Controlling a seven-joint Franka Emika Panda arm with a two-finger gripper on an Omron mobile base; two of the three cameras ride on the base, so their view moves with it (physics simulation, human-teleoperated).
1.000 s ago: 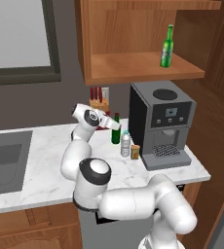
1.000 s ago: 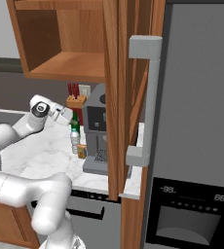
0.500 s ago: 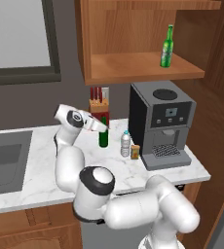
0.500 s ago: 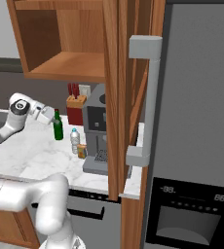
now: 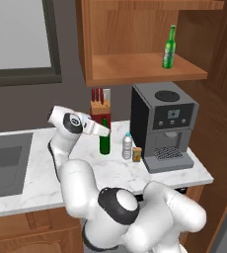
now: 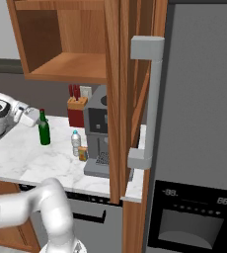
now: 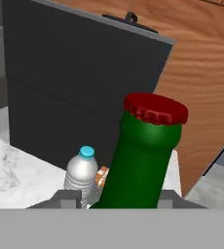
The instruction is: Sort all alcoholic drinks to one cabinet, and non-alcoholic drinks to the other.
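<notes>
Marble counter (image 5: 46, 173) under open wood cabinets, sink (image 5: 4, 163) over at 9 o'clock. Gripper (image 5: 101, 130) is clamped on the dark bottle (image 5: 104, 140) around its neck, bottle upright at or just above the counter, can't tell which. It's dark green glass, long neck, red cap; in the hand view it sits dead center between the fingers. Water bottle (image 5: 128, 146), clear ribbed with a blue cap, stands just beside it at 3 o'clock, with a small orange thing (image 5: 136, 154) next to that. Coffee machine (image 5: 162, 126) is further right, knife block (image 5: 98, 106) just behind the gripper. Other beer (image 5: 170, 48), bright green, already stands on the wide cabinet (image 5: 145, 69) shelf up at 1 o'clock.
</notes>
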